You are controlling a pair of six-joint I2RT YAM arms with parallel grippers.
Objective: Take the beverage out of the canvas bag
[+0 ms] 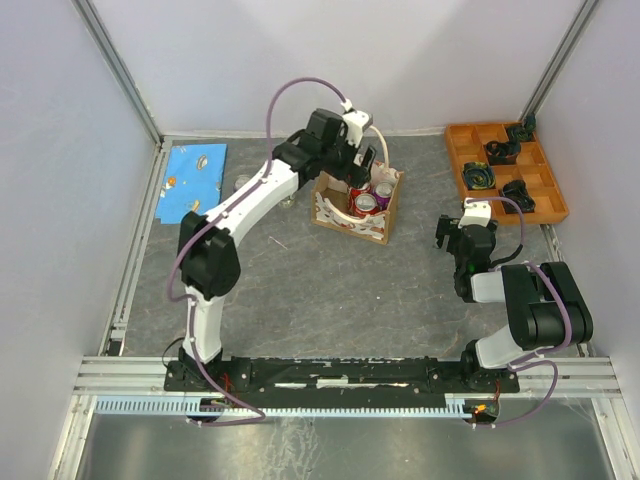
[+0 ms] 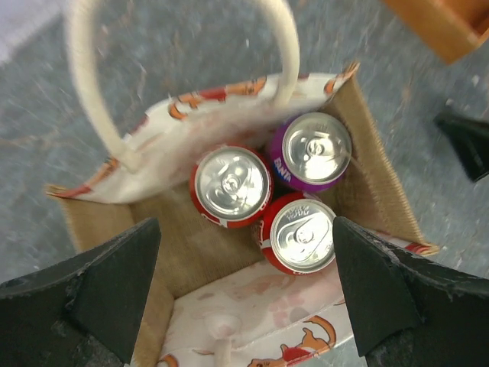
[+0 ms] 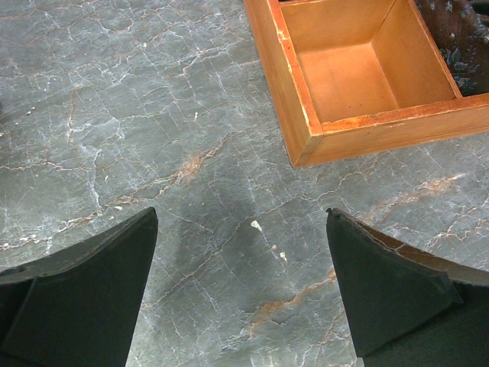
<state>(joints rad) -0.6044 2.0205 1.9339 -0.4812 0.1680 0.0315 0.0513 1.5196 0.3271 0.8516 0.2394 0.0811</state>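
The canvas bag (image 1: pixel 340 214) stands open at the table's centre back; in the left wrist view its tan inner wall (image 2: pixel 378 183) and white handles show. Inside it stand three cans: a red one (image 2: pixel 231 184), a second red one (image 2: pixel 300 233) and a purple one (image 2: pixel 313 150). In the top view the cans (image 1: pixel 366 197) show at the bag's mouth. My left gripper (image 2: pixel 246 264) hovers open above the bag, its jaws wide and empty, one finger over each side of the bag. My right gripper (image 3: pixel 241 260) is open and empty above bare table, far right of the bag.
An orange compartment tray (image 1: pixel 505 170) with several dark objects sits at the back right; its corner shows in the right wrist view (image 3: pixel 306 115). A blue patterned sheet (image 1: pixel 194 180) lies at the back left. Walls enclose the table on three sides.
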